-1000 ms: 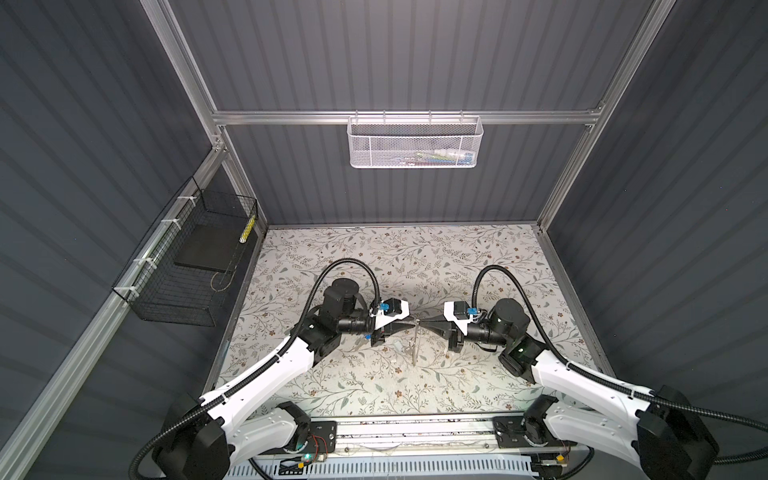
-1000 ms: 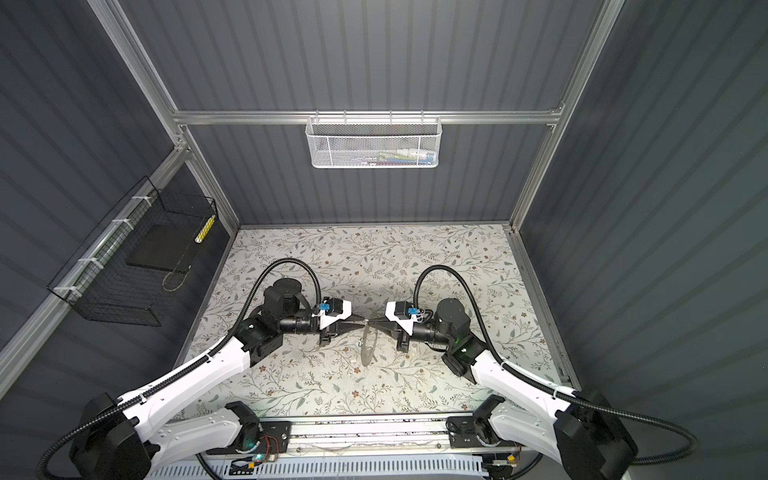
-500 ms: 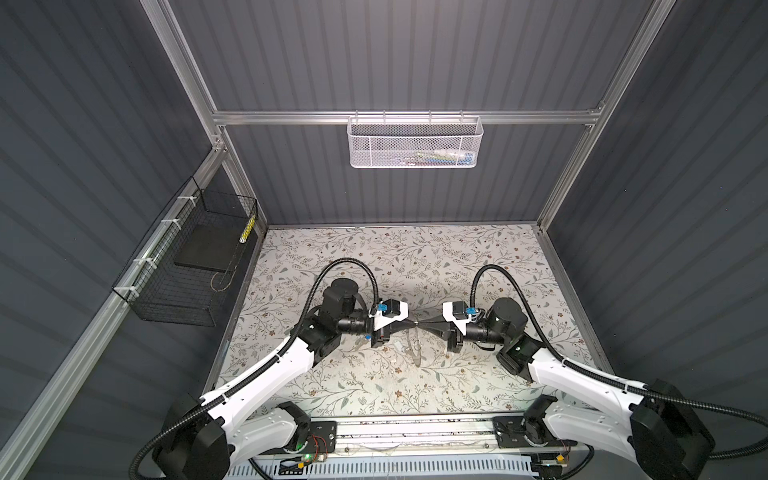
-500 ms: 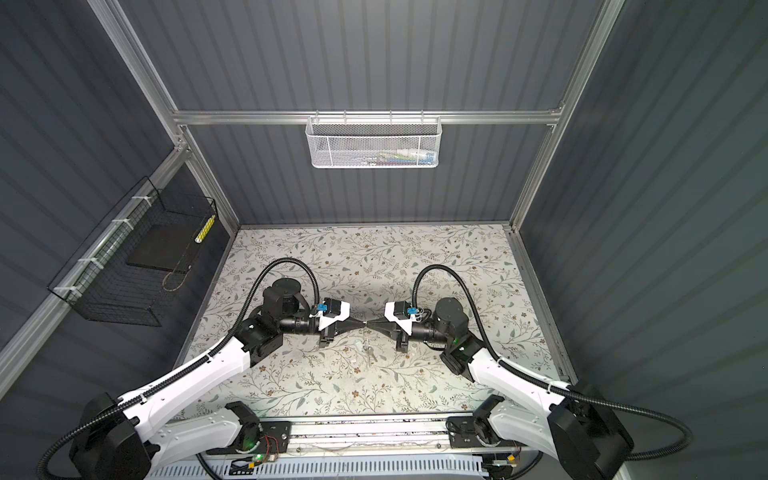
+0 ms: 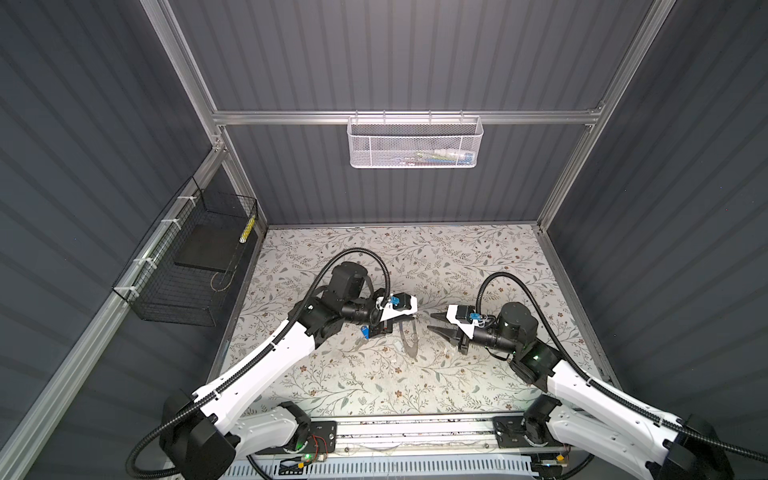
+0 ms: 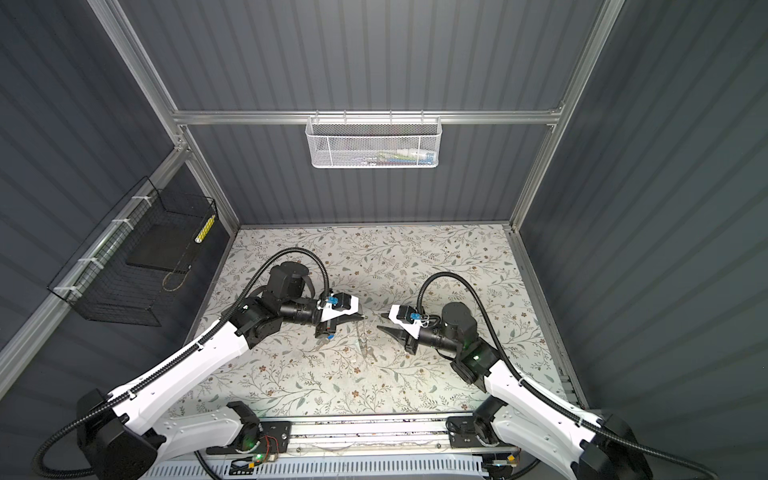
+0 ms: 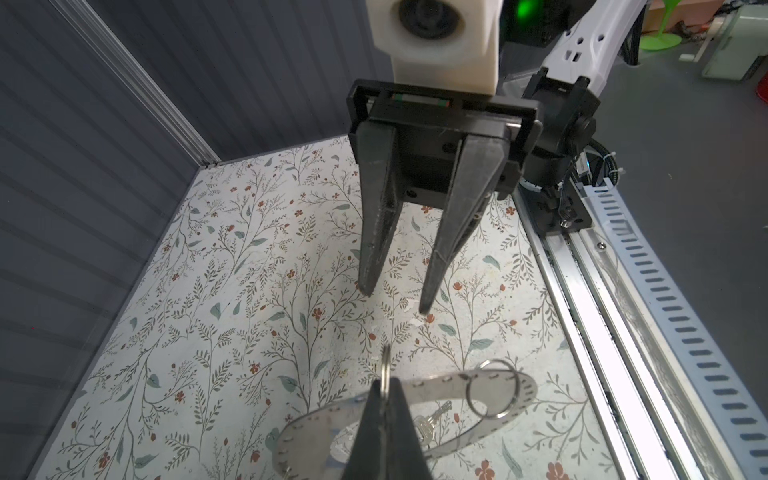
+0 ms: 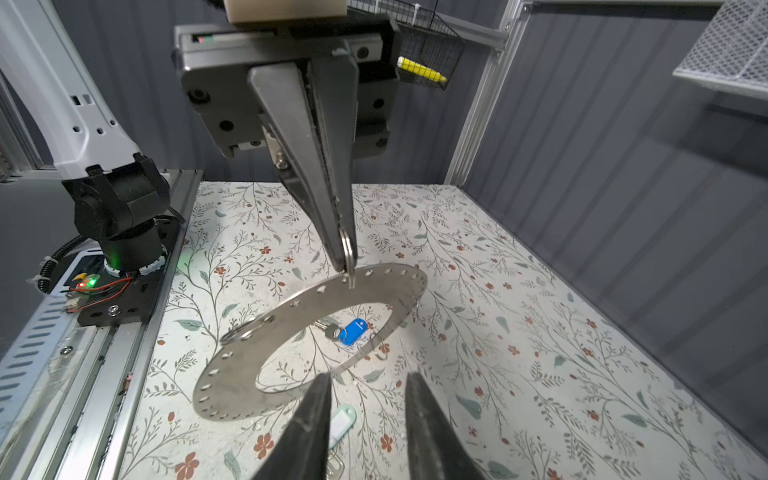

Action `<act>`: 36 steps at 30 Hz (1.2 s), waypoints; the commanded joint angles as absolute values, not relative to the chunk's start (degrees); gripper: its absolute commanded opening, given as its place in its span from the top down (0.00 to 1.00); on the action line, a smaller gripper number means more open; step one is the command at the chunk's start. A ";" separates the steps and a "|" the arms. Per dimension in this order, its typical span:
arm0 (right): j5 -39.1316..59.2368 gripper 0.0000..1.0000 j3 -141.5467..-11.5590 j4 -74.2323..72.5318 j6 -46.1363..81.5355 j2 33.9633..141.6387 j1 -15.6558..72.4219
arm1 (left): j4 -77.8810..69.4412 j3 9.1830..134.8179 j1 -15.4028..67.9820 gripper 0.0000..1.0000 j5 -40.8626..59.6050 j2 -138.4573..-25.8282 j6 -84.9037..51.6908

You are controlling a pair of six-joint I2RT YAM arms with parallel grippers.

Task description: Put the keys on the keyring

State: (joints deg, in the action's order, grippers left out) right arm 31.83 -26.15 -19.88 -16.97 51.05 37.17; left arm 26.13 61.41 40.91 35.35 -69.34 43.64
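Left jaws pinch keyring's (image 8: 232, 370) split ring (image 8: 349, 266)

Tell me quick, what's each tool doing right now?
Left tool: closed on a small wire ring hooked to the keyring.
Right tool: open, empty.

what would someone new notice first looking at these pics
The big flat grey keyring hangs tilted from a small wire ring pinched in the shut left gripper. Facing it, the right gripper stands open, and a blue-headed key lies on the floral mat nearby.
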 commanded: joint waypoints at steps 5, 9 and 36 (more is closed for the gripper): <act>31.08 0.68 -25.73 -19.34 -15.71 52.50 37.28 | 42.09 70.61 43.03 1.00 27.37 -75.23 49.25; 30.98 0.69 -23.79 -23.15 -14.48 53.26 37.32 | 46.23 74.16 44.18 1.00 24.31 -78.86 49.36; 37.00 0.78 -19.16 -46.66 -5.34 61.64 37.29 | 47.72 79.78 47.19 1.00 25.09 -83.15 45.71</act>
State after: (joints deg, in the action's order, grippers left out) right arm 35.38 -18.83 -43.59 -6.81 61.01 37.19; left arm 47.94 78.70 46.85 23.55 -84.25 46.28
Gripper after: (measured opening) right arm 0.225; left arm 0.046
